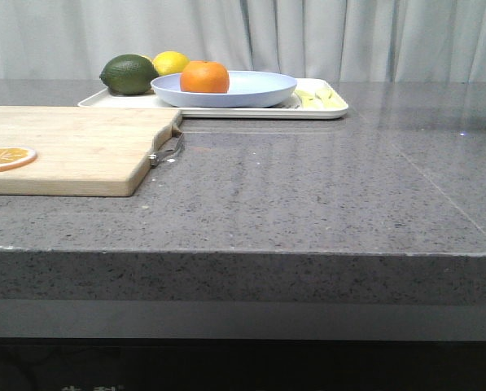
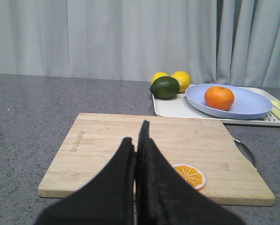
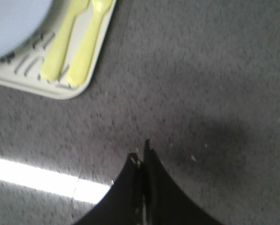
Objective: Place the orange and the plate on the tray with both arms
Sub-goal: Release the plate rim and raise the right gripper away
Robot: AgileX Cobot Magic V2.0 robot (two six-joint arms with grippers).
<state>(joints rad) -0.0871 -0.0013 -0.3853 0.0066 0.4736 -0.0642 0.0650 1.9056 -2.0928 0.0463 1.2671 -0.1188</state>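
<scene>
the orange (image 2: 219,97) sits in the plate (image 2: 252,104) on the tray (image 2: 170,107), well beyond both arms' fingers, which are pressed together and hold nothing. the plate looks stiff and light, best taken by its rim; the orange likely rolls.

Left gripper (image 2: 136,140): matte black, two angular fingers tapering to narrow pointed tips, broad at base, smooth faces, thin seam between them. Right gripper (image 3: 140,157): same black wedge-shaped fingers, tips slightly uneven, pale specks along inner edges. No cables, screws or markings visible. Neither arm visible in front view.
</scene>
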